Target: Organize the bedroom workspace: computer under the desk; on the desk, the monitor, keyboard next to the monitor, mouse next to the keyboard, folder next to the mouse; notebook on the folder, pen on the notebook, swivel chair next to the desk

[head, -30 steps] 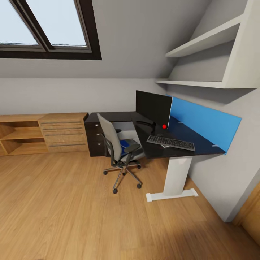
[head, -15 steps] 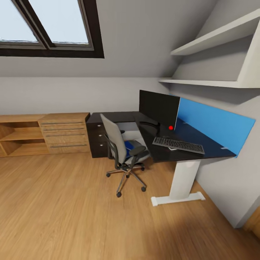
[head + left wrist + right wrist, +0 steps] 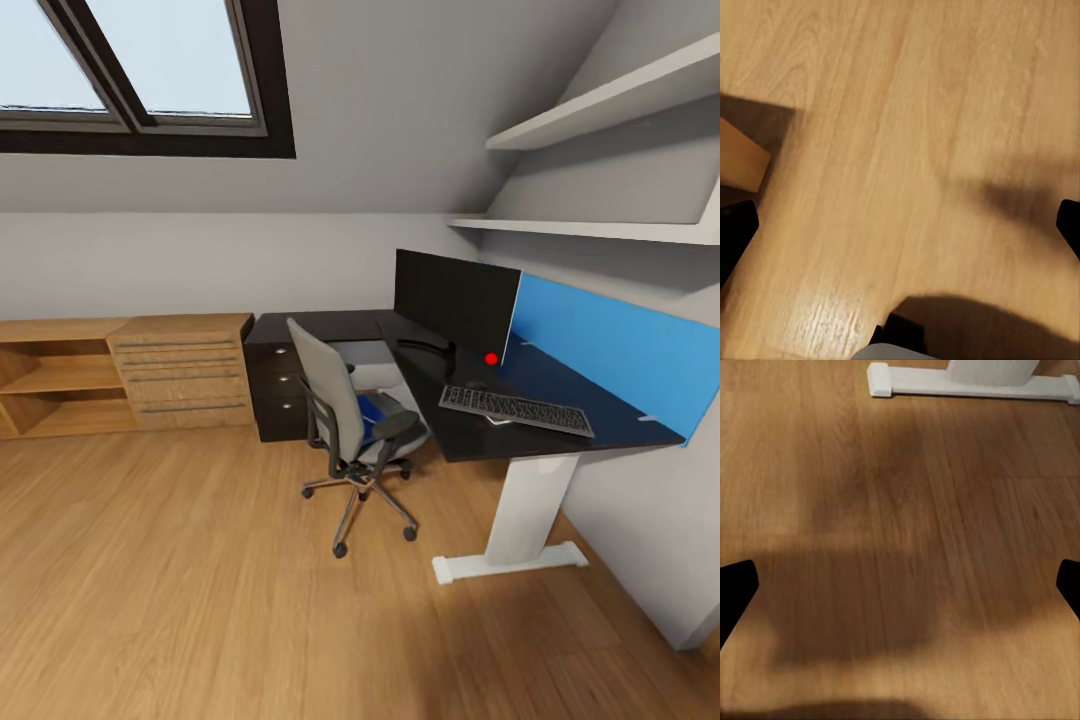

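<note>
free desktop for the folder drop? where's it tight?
Bare black top on the desk between the keyboard and the blue wall panel, and on the wing by the drawers. Crowded where the monitor and its stand meet the keyboard. The folder sits on the swivel chair.

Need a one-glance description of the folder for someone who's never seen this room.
Find the big black-topped desk under the white wall shelves; a grey swivel chair stands in front of it. The folder lies on that chair's seat, partly hidden by an armrest. It is the bright blue flat thing on grey upholstery, far smaller than the blue wall panel behind the desk.
</note>
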